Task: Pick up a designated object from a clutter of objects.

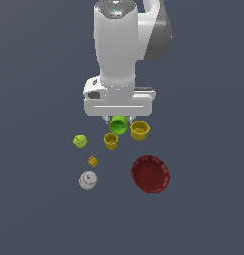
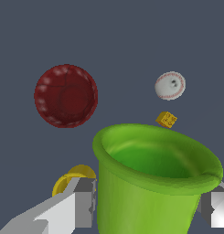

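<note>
Item 1, nearest the wrist camera: bright green cup (image 2: pixel 152 183), the designated object, rim flared, body tapered. It sits between the two fingers (image 2: pixel 83 201) of the claw (image 2: pixel 150 208), one finger on each side of the cup wall. The claw appears closed on the cup; actual contact at the pads is hard to confirm, since one finger is cut off at the frame edge. In the exterior view the green cup (image 1: pixel 117 124) hangs directly under the claw (image 1: pixel 118 119), tilted, mouth turned toward the camera, over the middle of the surface (image 1: pixel 34 209).

Item 2: larger yellow cup (image 1: pixel 140 130), just beside the green cup on the exterior view's right, upright.

Item 3: smaller yellow cup (image 1: pixel 110 141), just in front of the green cup.

Item 4: yellow-green tennis ball (image 1: pixel 79 142), apart, toward the exterior view's left.

Item 5: tiny yellow-orange block (image 2: pixel 166 119).

Item 6: white baseball (image 2: pixel 170 85), beyond the block.

Item 7: dark red bowl (image 2: pixel 66 95), well apart from the baseball, mouth up.

Step in hand, by judgement: grasp made, lift under way or about to begin. Whether the cup has left the surface cannot be told.

Next move calls for: a straight rise with the grip held firm, clear of the larger yellow cup alongside.
</note>
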Tool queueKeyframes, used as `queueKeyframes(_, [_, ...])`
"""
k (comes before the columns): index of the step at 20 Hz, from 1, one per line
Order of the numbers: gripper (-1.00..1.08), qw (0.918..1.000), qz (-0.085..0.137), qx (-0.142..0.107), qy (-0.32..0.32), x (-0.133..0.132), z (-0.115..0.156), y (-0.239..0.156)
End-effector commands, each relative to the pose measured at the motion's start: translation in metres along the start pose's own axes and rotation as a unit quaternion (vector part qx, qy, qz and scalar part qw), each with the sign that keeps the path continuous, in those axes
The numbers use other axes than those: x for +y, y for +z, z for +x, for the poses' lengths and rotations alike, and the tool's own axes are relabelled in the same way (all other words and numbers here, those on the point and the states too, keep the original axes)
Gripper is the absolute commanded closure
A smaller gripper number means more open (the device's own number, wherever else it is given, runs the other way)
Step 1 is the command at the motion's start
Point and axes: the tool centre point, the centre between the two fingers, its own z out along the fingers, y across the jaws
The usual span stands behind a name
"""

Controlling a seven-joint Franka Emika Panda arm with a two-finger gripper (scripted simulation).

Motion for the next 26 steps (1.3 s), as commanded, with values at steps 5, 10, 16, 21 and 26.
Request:
queueKeyframes(5, [1.08, 1.0, 0.0, 0.0, 0.0, 0.044, 0.005, -0.068])
queueKeyframes(10, [1.08, 1.0, -0.001, 0.0, 0.0, 0.073, 0.009, -0.111])
queueKeyframes(16, [1.08, 1.0, -0.001, 0.0, 0.0, 0.095, 0.014, -0.145])
queueKeyframes(21, [1.08, 1.0, -0.001, 0.0, 0.0, 0.106, 0.017, -0.16])
queueKeyframes(26, [1.08, 1.0, -0.002, 0.0, 0.0, 0.109, 0.018, -0.166])
